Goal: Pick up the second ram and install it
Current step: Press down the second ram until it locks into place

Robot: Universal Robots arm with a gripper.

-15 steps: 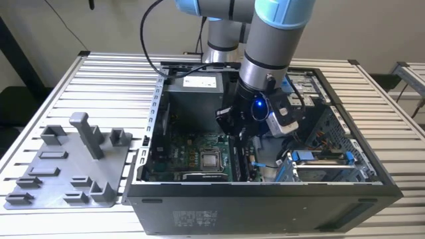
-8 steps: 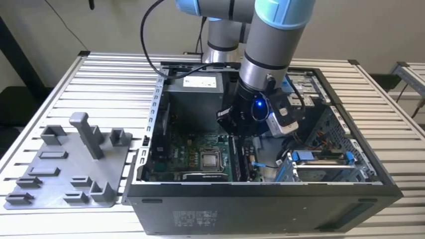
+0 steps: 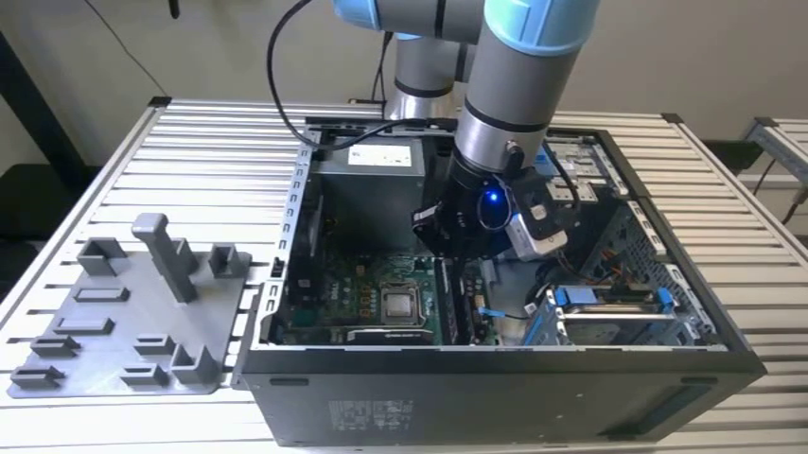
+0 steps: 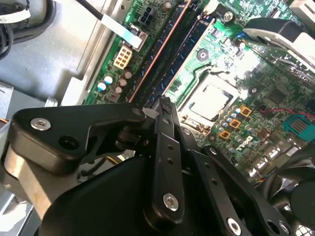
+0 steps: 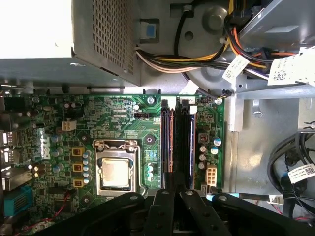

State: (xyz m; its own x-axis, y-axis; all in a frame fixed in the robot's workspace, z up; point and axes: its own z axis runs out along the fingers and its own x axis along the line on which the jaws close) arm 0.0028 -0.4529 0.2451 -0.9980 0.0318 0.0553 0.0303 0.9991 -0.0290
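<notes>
The gripper [image 4: 165,105] is seen low inside the open computer case [image 3: 505,397], jaws pressed together directly over the memory slots [image 5: 177,142]. The second ram [image 5: 183,145] appears to be seated in its slot beside the processor socket [image 5: 115,172], so installation is judged nearly done, though full latching cannot be confirmed.

In the first wrist view the black pincer [image 5: 172,209] sits over the near end of the memory slots [image 5: 178,142] on a green motherboard [image 5: 123,128]. A filled processor socket [image 5: 116,169] lies beside the slots, and bundled cables [image 5: 167,61] run above the board, next to a perforated grey power supply box [image 5: 106,34].
</notes>
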